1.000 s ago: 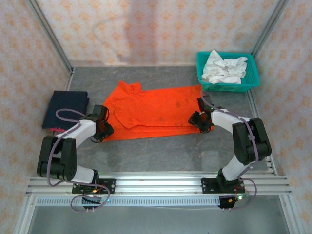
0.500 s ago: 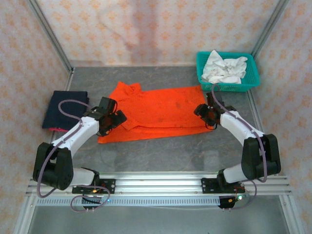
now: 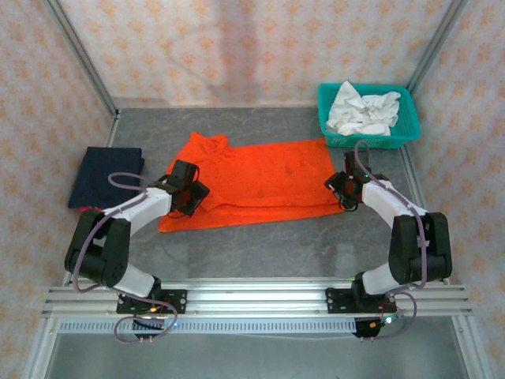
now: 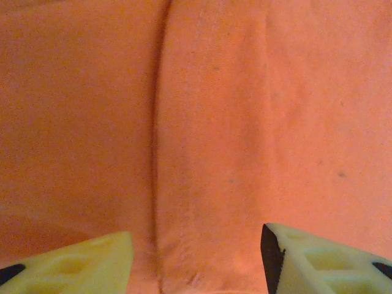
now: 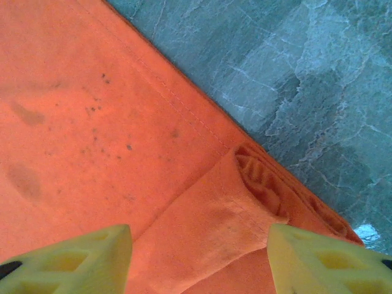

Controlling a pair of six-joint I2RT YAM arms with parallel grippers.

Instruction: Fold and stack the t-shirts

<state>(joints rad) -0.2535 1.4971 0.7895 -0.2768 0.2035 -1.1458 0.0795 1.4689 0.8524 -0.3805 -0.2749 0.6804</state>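
Orange-red t-shirt point(image 3: 252, 178): laid flat mid-tabletop point(image 3: 268, 245), its near edge doubled over. The overhead view lists what my wrist views leave out: a navy t-shirt point(image 3: 106, 175), folded, at the far left and apart from the orange one, and a teal basket point(image 3: 367, 140) at the back right holding crumpled white cloth point(image 3: 363, 110). Left wrist view: a stitched seam point(image 4: 160, 153) runs up the orange cloth between my left jaws, spread over the shirt's left part and pinching nothing. Right wrist view: dark specks point(image 5: 101, 107), a hemmed edge against grey tabletop, and a bunched fold point(image 5: 257, 184) between my right jaws, spread likewise at the shirt's right edge.
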